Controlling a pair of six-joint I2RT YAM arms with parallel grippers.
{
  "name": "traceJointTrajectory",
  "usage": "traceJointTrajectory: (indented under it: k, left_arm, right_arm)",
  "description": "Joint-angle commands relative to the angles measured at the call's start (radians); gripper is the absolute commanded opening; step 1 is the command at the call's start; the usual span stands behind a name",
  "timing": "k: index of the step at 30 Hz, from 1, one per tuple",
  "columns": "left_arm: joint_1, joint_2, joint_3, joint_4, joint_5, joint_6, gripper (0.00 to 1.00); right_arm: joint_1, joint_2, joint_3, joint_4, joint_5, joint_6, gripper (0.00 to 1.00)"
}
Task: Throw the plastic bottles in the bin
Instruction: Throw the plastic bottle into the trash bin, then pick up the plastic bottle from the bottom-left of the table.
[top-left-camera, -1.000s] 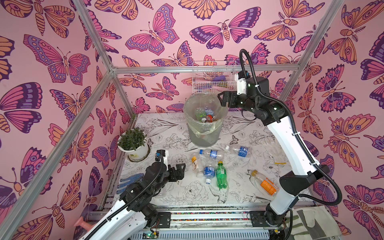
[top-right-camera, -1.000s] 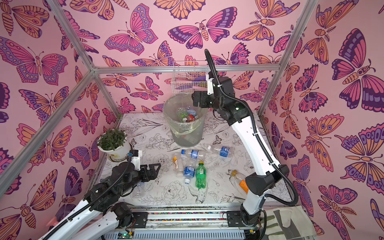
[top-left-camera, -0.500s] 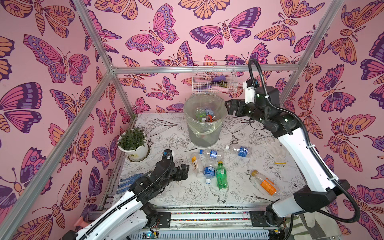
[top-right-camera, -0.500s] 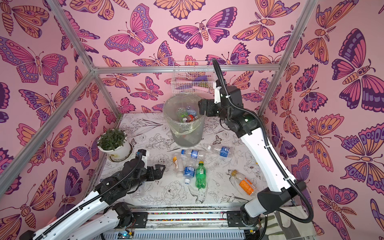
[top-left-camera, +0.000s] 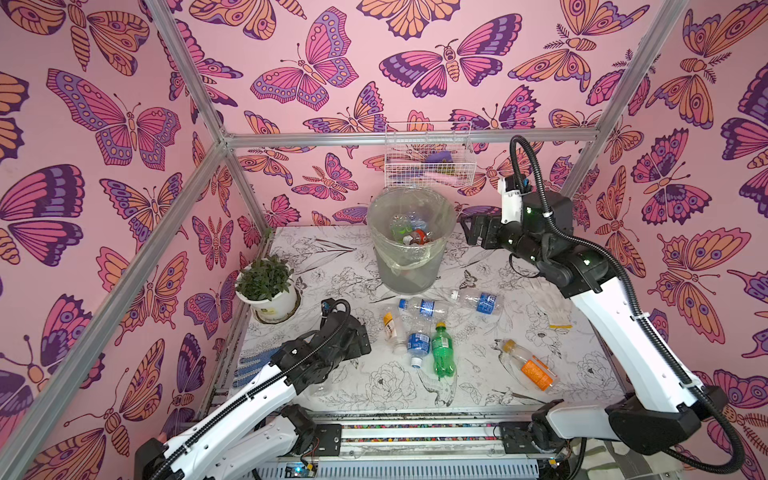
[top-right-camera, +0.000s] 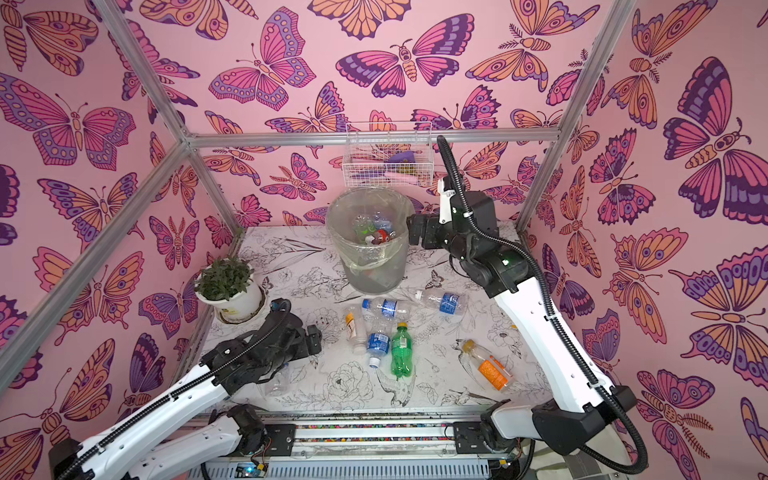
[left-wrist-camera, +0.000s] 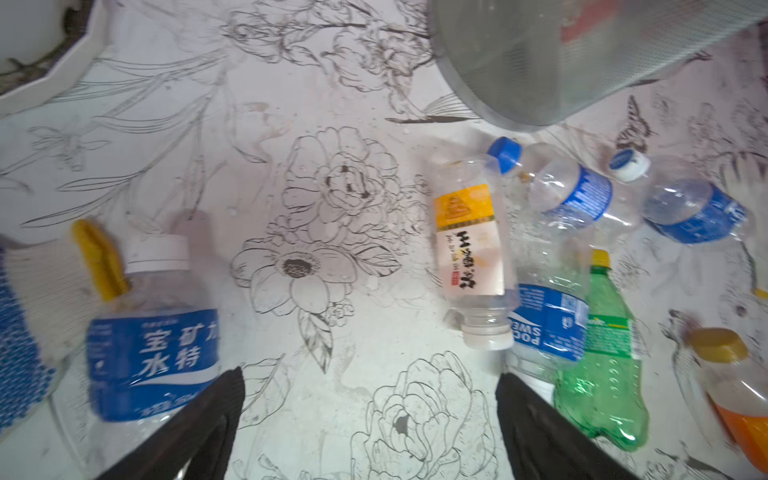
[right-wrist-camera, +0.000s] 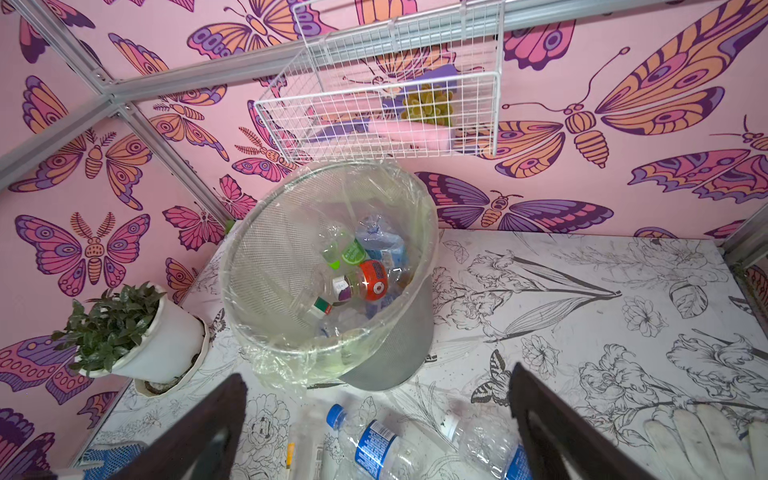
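Pink butterfly walls (top-left-camera: 124, 124) close round a table (top-left-camera: 332, 266) with a flower-print top. In both top views the bin (top-left-camera: 409, 272) stands near the middle of the back edge, with several bottles (top-left-camera: 411, 235) lying in its bag. More bottles lie in a cluster at the table's middle, a green bottle (top-left-camera: 443, 353) among them, and an orange bottle (top-left-camera: 532, 370) lies apart toward the front right corner. The left gripper (top-left-camera: 362, 338) hangs low just left of the cluster, jaws apart and empty. The right gripper (top-left-camera: 469, 230) is raised just beside the bin's rim on its right, jaws apart, holding nothing. A pot (top-left-camera: 274, 305) sits at the left edge and a basket (top-left-camera: 428, 174) hangs on the back wall.

The left wrist view, slightly blurred, shows the left gripper (left-wrist-camera: 370, 376) spread wide over bare table. A blue-label bottle (left-wrist-camera: 153, 332) lies by the outer side of one finger, the green bottle (left-wrist-camera: 602, 361) by the other.

The right wrist view shows the right gripper (right-wrist-camera: 378, 374) wide open, the bin (right-wrist-camera: 266, 257) beyond it and two bottles on the table below
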Motion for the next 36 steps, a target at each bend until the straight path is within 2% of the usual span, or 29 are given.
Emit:
traceJointTrajectory:
  k: [1, 8, 15, 26, 36]
  left_arm:
    - [0.056, -0.009, 0.004, -0.147, -0.062, -0.064, 0.97]
    - [0.247, -0.082, -0.089, -0.143, 0.026, -0.043, 1.0]
    - [0.371, -0.076, -0.173, -0.081, 0.117, 0.002, 1.0]
    - [0.399, -0.021, -0.278, 0.05, 0.196, -0.016, 1.0]
    - [0.4, 0.001, -0.336, 0.126, 0.226, -0.032, 0.89]
  right_arm:
    - [-0.008, -0.042, -0.04, -0.011, 0.036, 0.003, 0.99]
    - [-0.025, -0.113, -0.185, 0.001, 0.032, 0.038, 0.99]
    - [-0.033, -0.133, -0.269, 0.013, 0.014, 0.068, 0.99]
    - [-0.034, -0.157, -0.37, 0.032, 0.004, 0.108, 0.99]
    - [-0.034, -0.217, -0.536, 0.049, 0.007, 0.158, 0.99]
